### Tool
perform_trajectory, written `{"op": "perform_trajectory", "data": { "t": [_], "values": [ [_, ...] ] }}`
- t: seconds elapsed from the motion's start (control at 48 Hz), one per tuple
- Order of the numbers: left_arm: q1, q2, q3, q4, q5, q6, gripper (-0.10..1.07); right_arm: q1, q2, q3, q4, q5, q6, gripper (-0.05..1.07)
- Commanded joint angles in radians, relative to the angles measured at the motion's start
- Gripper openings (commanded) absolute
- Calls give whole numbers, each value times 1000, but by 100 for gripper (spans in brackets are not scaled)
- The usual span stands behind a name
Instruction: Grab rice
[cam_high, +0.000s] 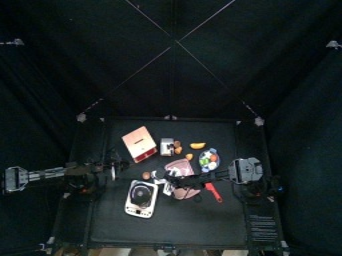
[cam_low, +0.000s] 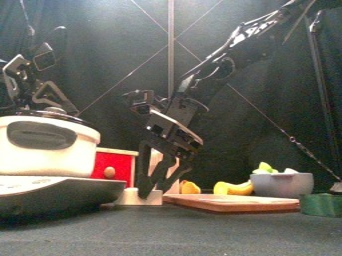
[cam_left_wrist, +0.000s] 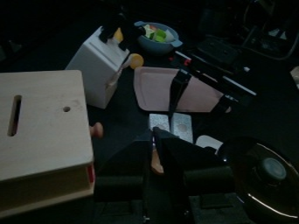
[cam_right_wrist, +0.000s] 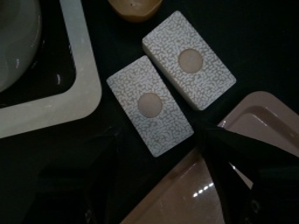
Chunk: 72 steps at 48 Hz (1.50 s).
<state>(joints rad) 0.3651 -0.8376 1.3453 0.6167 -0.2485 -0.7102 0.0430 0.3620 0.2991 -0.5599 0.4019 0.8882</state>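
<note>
Rice blocks: 2 thick speckled blocks (cam_right_wrist: 172, 83), each with a round pale window, lie side by side and touching on the black table (cam_high: 114, 225), between the white lidded pot (cam_high: 140, 198) and the pink cutting board (cam_right_wrist: 233, 175). In the left wrist view they show as small pale rectangles (cam_left_wrist: 172, 123) just beside the board.

Right gripper (cam_right_wrist: 176, 153): hangs right over the blocks, jaws spread with a clear gap and nothing between them; 1 jaw lies over the board's edge, the other beside the nearer block. In the front view (cam_low: 158, 170) it points down close to the table, next to the red box.

Left gripper (cam_left_wrist: 163, 171): raised above the table's left side, near the wooden box (cam_left_wrist: 41, 140); whether its jaws are parted or closed cannot be told.

Other things: a white block (cam_left_wrist: 103, 58) and a bowl of greens (cam_left_wrist: 158, 35) stand beyond the board; bananas (cam_low: 230, 187) and a grey bowl (cam_low: 282, 183) sit at the right in the front view.
</note>
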Motion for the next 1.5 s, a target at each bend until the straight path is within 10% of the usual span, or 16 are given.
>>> {"op": "perform_trajectory", "data": {
  "t": [0.0, 1.479],
  "values": [
    [3, 3, -14, 2, -3, 2, 55, 6, -28, -8, 3, 3, 2, 94],
    [2, 3, -14, -2, -5, 2, 55, 2, -112, -35, 20, 101, 12, 71]
  ]
}}
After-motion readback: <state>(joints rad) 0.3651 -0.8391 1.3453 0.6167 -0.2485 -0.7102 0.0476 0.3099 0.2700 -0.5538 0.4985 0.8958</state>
